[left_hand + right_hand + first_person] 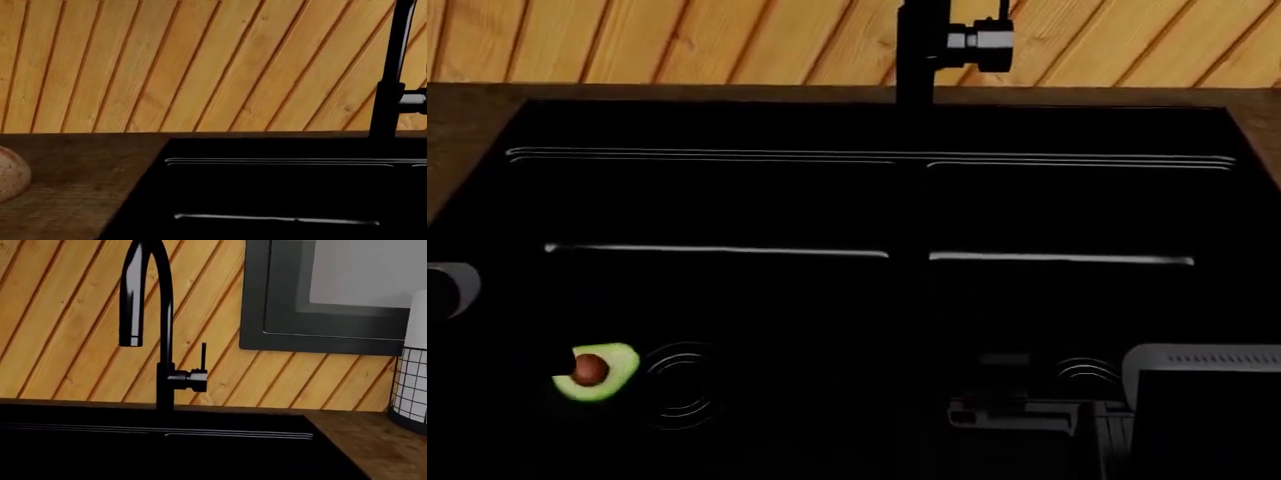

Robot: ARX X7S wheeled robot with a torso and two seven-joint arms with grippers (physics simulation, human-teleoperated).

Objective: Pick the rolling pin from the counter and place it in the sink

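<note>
The rolling pin shows in no view. The black double-basin sink (908, 210) fills the head view, with its divider in the middle and the black faucet (924, 50) at the back. It also shows in the left wrist view (280, 190) and the right wrist view (153, 450). The brown counter (73, 175) borders it. A dark shape low over the right basin looks like my right gripper (1009, 410); its jaws are lost against the black. My left gripper is in view, dark against the black sink; a grey arm part (447, 290) shows at the left edge.
A green avocado half (597, 373) with a brown pit lies in the left basin beside a round drain (683, 385). A speckled tan rounded object (10, 172) sits on the counter. A wire basket (410, 390) stands on the counter right of the sink. A plank wall (200, 60) is behind.
</note>
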